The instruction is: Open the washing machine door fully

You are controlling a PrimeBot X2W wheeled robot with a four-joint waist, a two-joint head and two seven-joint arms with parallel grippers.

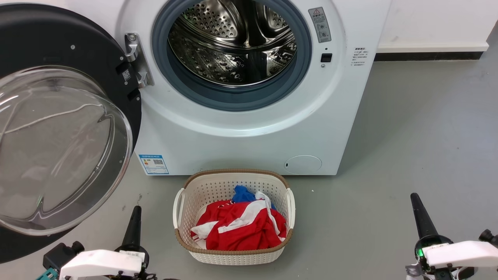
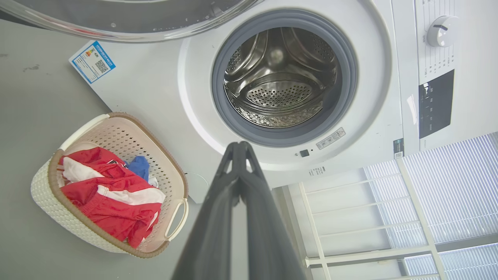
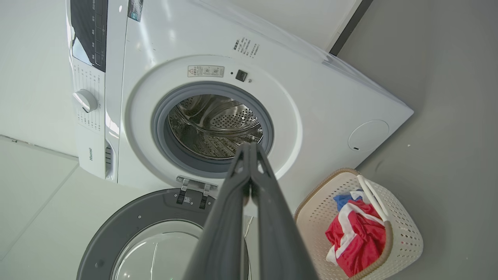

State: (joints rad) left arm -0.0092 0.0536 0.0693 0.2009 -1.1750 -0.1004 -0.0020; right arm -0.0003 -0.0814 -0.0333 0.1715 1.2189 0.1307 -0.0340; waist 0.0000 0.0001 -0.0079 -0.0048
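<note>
Since the washing machine door stands wide, the left end effector and right end effector, both pressed together, should push only gently

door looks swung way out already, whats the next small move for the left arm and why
Probably a light nudge from the left pincer on the washing machine door, only to check it is at its stop. It already hangs wide off its hinge, the drum is fully exposed, and the shut pincer sits apart from it.
</note>
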